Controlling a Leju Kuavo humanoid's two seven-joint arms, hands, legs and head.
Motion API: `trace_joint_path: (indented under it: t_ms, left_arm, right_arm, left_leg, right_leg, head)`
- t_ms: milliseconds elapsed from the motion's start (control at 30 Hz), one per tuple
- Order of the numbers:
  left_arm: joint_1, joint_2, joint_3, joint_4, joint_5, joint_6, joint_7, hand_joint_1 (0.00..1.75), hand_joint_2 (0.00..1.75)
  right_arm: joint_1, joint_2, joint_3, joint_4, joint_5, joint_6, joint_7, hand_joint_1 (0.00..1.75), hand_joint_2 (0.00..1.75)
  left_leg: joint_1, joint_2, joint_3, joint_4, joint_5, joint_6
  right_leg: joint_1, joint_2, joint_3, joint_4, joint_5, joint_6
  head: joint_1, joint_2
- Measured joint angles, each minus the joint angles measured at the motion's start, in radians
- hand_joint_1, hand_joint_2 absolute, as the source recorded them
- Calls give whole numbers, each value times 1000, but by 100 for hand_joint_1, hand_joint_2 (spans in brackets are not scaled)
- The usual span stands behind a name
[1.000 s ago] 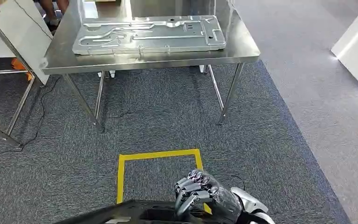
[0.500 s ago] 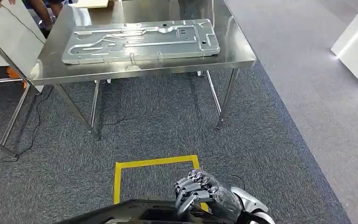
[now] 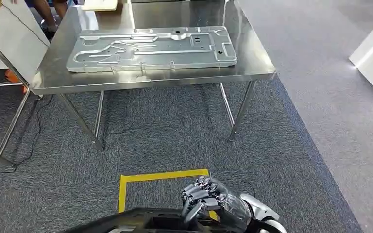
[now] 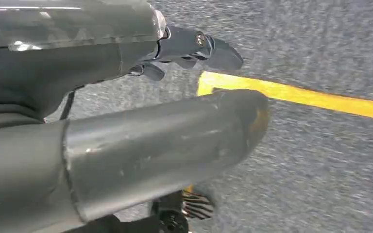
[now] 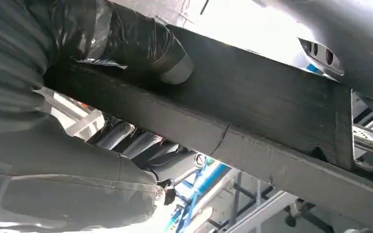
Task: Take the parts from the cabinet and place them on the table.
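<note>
- One flat stamped metal panel [image 3: 153, 47], ribbed and grooved, lies lengthwise on the shiny steel table [image 3: 252, 60].
- Right hand [image 3: 209, 201], dark and glossy, clasps the rim of a black part [image 3: 126, 221]; its thumb [image 5: 141, 43] presses the matte edge.
- Left hand [image 4: 102, 141]: grip cannot be told.
- Yellow tape square [image 3: 155, 177] marks coarse grey carpet [image 3: 175, 126].

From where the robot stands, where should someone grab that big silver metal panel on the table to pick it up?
Probably by its long near edge, coming from the robot's side with two hands spread apart. The stamped metal panel lies flat and lengthwise on the steel table, close to the table's front edge. It is wide and thin, so one grip in the middle might let it tip.
</note>
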Motion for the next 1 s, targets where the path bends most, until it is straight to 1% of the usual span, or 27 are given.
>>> trace_joint_path:
  t_ms: [33,67,133,167,200,233,300,333,367,400,433,467,500,533,567,600,633,667,700,733,800,833,867,900,933,967,1000]
  left_arm:
    - [-4,0,0,0,0,0,0,0,0]
    - [-4,0,0,0,0,0,0,0,0]
    - [-5,-2,0,0,0,0,-1,0,0]
    - [-6,-2,0,0,0,0,-1,0,0]
    - [-7,-4,0,0,0,0,-2,0,0]
    - [-9,-4,0,0,0,0,-2,0,0]
    - [-10,-4,0,0,0,0,-2,0,0]
    - [-9,-5,0,0,0,0,-2,0,0]
    - [-4,-6,0,0,0,0,-2,0,0]
    - [-2,-6,0,0,0,0,-2,0,0]
    - [-2,-6,0,0,0,0,-2,0,0]
    - [-3,-6,0,0,0,0,-2,0,0]
    - [-1,-6,0,0,0,0,-2,0,0]
    - [0,-6,-1,0,1,-1,-2,0,0]
    - [-3,-7,-1,0,1,-2,-2,0,0]
    - [-2,-7,-1,0,1,-2,-2,0,0]
    - [0,-7,-1,0,1,-2,-2,0,0]
    - [-1,-8,-1,0,2,-2,-2,0,0]
    - [-2,-9,-1,0,2,-2,-3,0,0]
    - [-3,-9,-1,0,2,-2,-3,0,0]
    - [-4,-9,-1,0,3,-2,-4,0,0]
    - [-2,-10,-1,0,3,-2,-4,0,0]
    - [-1,-11,-1,0,3,-2,-4,0,0]
    - [0,-11,-1,0,3,-2,-4,0,0]
    - [0,-13,-1,0,3,-2,-4,0,0]
    - [-2,-13,-1,0,3,-2,-4,0,0]
    - [-3,-13,-1,0,4,-2,-4,0,0]
  right_arm:
    - [-2,0,0,1,0,0,2,166,175]
    - [-1,0,0,0,1,0,1,166,175]
    - [-2,-1,0,0,2,4,1,166,175]
    - [-1,-1,0,0,2,6,1,166,175]
    - [-3,-1,0,0,3,5,1,166,175]
    - [-6,-1,0,0,3,5,1,166,175]
    - [-5,-1,0,1,3,6,2,166,175]
    - [-5,-1,0,1,3,6,2,166,175]
    - [-5,-1,0,2,3,6,2,166,175]
    - [-5,-1,0,2,3,6,2,166,175]
    - [-5,-1,0,2,3,6,2,166,175]
    - [-5,-1,0,2,3,6,2,166,175]
    - [-6,-1,0,2,3,6,2,166,175]
    - [-7,-1,0,5,3,7,3,166,175]
    - [-9,-1,0,6,1,7,6,166,175]
    - [-9,-1,0,6,1,9,10,166,175]
    - [-9,-1,0,6,-1,10,11,166,175]
    - [-9,-1,0,6,-1,10,13,166,175]
    - [-10,-1,0,6,-1,10,14,166,175]
    - [-15,-1,0,6,3,10,18,166,175]
    - [-15,-3,0,8,24,5,29,166,175]
    - [-15,-7,0,10,29,6,32,166,175]
    - [-15,-10,0,13,31,6,34,166,175]
    - [-15,-12,0,15,32,6,35,166,175]
    - [-15,-13,0,16,35,6,35,166,175]
    - [-15,-14,0,18,39,5,35,166,175]
    - [-16,-17,0,18,44,4,36,166,175]
  left_leg:
    - [-1,-1,-9,-2,-4,-7]
    - [-1,2,-10,-8,-11,-15]
    - [-1,4,16,-5,-10,-27]
    - [2,4,16,7,-18,-29]
    - [2,3,-1,51,-22,-30]
    - [3,3,-43,123,-39,-31]
    - [3,4,-140,260,-102,-37]
    - [3,4,-177,297,-117,-36]
    - [3,4,-193,288,-104,-36]
    - [2,4,-191,245,-66,-35]
    - [1,4,-178,175,-8,-29]
    - [-1,4,-161,98,60,-23]
    - [-5,3,-152,53,112,-14]
    - [-15,5,-166,55,66,-14]
    - [-18,3,-157,46,84,-4]
    - [-18,2,-160,39,90,1]
    - [-16,3,-150,37,87,7]
    - [-7,2,-127,24,89,10]
    - [-7,2,-113,16,89,13]
    - [-7,2,-107,13,86,17]
    - [-7,2,-98,13,75,22]
    - [-6,1,-92,13,68,21]
    - [-6,0,-85,13,62,19]
    - [-4,-13,-74,13,53,13]
    - [-2,-16,-60,13,45,8]
    - [0,-22,-46,13,36,5]
    - [1,-23,-44,12,27,2]
  right_leg:
    - [8,-4,1,-20,-22,-10]
    - [9,-2,0,-13,-6,-20]
    - [8,2,14,-20,-22,-38]
    - [3,3,35,-30,-23,-46]
    - [4,2,48,-33,-28,-52]
    - [4,1,55,-34,-35,-58]
    - [8,2,68,-34,-51,-62]
    - [11,4,78,-34,-60,-63]
    - [13,7,91,-34,-69,-63]
    - [15,9,105,-34,-79,-63]
    - [17,9,121,-34,-90,-62]
    - [18,8,138,-34,-101,-60]
    - [16,7,143,-36,-112,-57]
    - [18,9,148,-34,-115,-52]
    - [18,10,146,-36,-122,-42]
    - [18,9,157,-29,-120,-38]
    - [18,10,161,-30,-117,-34]
    - [21,10,161,-24,-123,-30]
    - [18,7,157,2,-134,-24]
    - [16,7,127,54,-156,-18]
    - [9,7,32,194,-211,-9]
    - [5,6,-15,247,-229,-4]
    - [2,6,-37,253,-218,-2]
    - [-2,6,-39,220,-180,1]
    - [-5,7,-21,152,-120,3]
    - [-7,11,6,70,-56,3]
    - [-10,27,23,-2,-4,2]
  head:
    - [2,0]
    - [0,0]
    - [1,0]
    - [0,0]
    - [1,0]
    - [0,0]
    - [0,0]
    - [0,0]
    - [0,0]
    - [0,0]
    - [0,0]
    - [0,0]
    - [0,0]
    - [0,0]
    - [-1,0]
    - [-1,0]
    - [0,0]
    - [-1,0]
    - [0,0]
    - [0,0]
    - [0,0]
    - [0,0]
    - [0,0]
    - [0,0]
    - [0,0]
    - [0,0]
    - [0,0]
